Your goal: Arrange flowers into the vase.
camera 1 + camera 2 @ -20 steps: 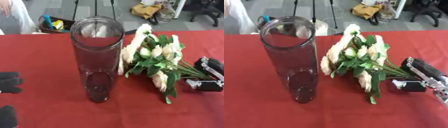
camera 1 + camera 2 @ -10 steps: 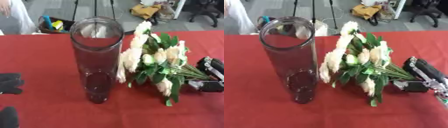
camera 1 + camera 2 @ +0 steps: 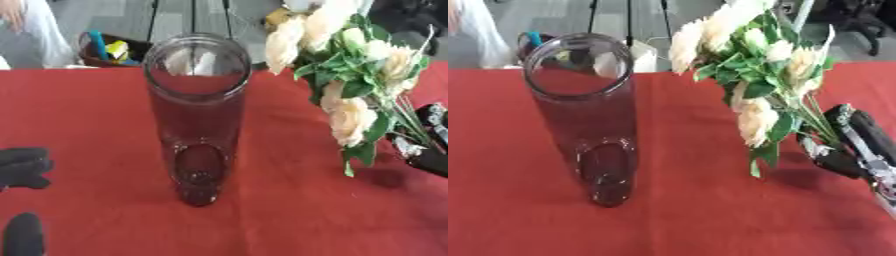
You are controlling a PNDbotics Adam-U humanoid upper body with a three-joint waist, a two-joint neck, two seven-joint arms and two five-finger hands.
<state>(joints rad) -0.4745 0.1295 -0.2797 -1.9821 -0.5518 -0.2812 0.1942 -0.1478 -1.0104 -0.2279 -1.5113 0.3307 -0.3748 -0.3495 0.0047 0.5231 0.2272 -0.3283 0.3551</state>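
A tall clear glass vase point(image 3: 198, 115) stands upright on the red tablecloth point(image 3: 96, 110), left of centre, with nothing inside. To its right a bunch of cream flowers with green leaves point(image 3: 754, 65) is lifted off the cloth, heads up and tilted toward the vase. My right hand point(image 3: 852, 150) is shut on the stems at the right edge, low near the cloth. My left hand point(image 3: 22, 167) hovers at the lower left edge with curled fingers that hold nothing, well away from the vase.
Beyond the table's far edge lie a grey floor, tripod legs point(image 3: 156, 20) and a bin with coloured items point(image 3: 105, 47). A person in white point(image 3: 31, 30) stands at the far left, off the table.
The bunch has been raised from lying on the cloth to a slant, its heads now above the vase rim level. The vase stays put.
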